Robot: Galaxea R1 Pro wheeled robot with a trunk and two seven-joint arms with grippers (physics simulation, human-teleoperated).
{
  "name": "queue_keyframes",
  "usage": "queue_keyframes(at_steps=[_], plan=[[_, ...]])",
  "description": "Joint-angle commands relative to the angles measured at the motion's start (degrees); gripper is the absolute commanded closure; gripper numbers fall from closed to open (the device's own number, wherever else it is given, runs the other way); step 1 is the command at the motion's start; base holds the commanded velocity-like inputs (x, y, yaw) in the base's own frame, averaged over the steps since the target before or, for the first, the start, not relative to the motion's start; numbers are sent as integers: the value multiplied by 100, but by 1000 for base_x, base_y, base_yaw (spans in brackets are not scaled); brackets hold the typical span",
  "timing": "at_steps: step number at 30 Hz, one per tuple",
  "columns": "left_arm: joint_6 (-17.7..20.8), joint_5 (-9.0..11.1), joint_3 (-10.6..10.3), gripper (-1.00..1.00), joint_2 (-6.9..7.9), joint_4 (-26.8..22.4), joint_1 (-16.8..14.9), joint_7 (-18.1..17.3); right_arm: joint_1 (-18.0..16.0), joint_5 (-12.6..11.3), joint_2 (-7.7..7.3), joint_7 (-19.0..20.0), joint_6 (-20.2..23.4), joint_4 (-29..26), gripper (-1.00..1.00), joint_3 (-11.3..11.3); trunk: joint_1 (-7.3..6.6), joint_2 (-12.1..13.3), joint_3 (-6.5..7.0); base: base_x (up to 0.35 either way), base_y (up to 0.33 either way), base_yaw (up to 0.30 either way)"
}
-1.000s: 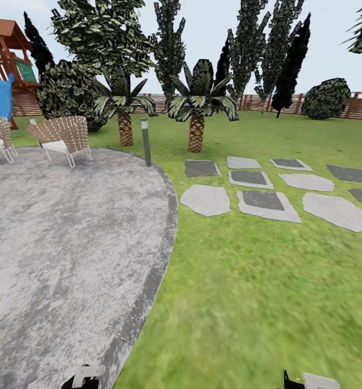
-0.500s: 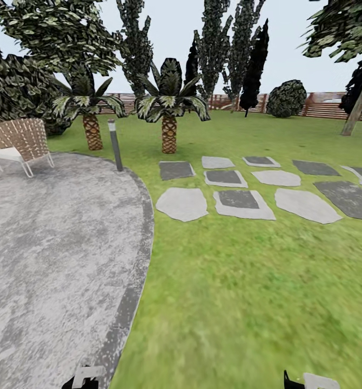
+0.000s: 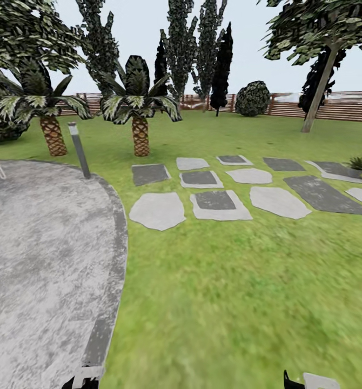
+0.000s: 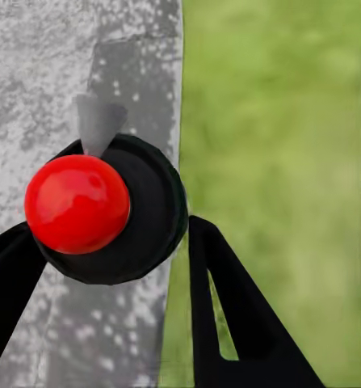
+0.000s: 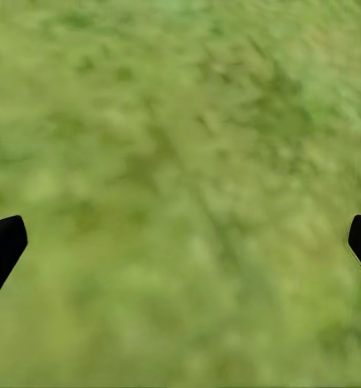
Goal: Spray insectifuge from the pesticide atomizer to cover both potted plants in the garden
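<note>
Rightward camera swing has shifted patio [image 3: 46, 254] and stepping stones [image 3: 216, 201] leftward, while the left gripper [image 4: 107, 242] stays clenched on the pesticide atomizer [image 4: 107, 212], right gripper [image 5: 180, 234] released; advisable to continue turning steadily until both potted plants appear.

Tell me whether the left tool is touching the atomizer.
Touching. In the left wrist view the left tool has its two black fingers closed against the sides of the atomizer, red top facing the camera, with no gap showing.
</note>
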Motion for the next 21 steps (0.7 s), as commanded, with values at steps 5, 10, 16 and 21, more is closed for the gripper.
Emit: queue_keyframes(at_steps=[5,10,16,21], plan=[[-22,-60,37,100,0,7,-3,8,-5,6,1,4,-21,7,-100,-25,2,-2,-5,340,0,-300],[-22,-63,31,100,0,11,-3,5,-5,10,-2,3,-21,7,-100,-25,2,-2,-5,340,0,-154],[-22,-93,20,100,0,11,-3,7,-5,23,-7,20,-21,15,-100,-25,2,-2,-5,340,0,-9],[-22,-95,19,100,0,11,-3,8,-5,24,-8,10,-21,16,-100,-26,2,-2,-5,340,0,0]])
